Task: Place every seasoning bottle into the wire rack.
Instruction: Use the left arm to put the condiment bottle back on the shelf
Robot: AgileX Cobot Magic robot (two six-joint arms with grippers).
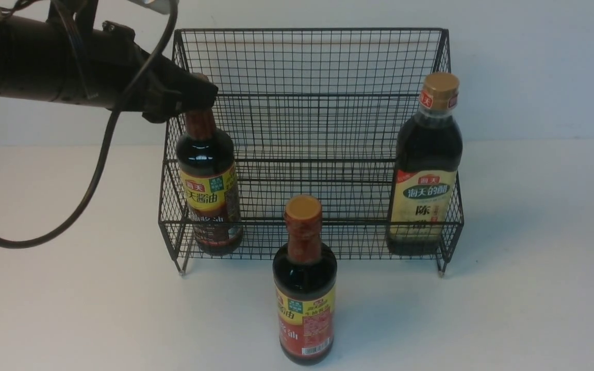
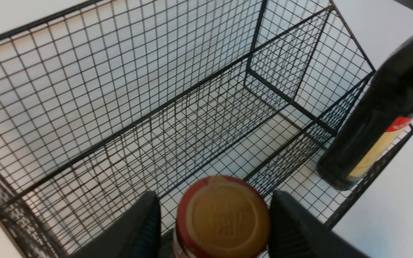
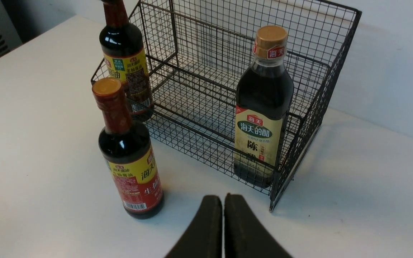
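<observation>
The black wire rack stands at the back of the white table. A slim bottle with a red neck stands upright in the left end of its lower tier. My left gripper is open around that bottle's tan cap. A gap shows between the cap and one finger. The broader cream-label bottle stands in the right end of the lower tier. The second slim bottle stands on the table just in front of the rack. My right gripper is shut and empty, high over the table before the rack.
The rack's upper tier and the middle of the lower tier hold nothing. A cable hangs from the left arm over the table's left part. A white wall stands right behind the rack.
</observation>
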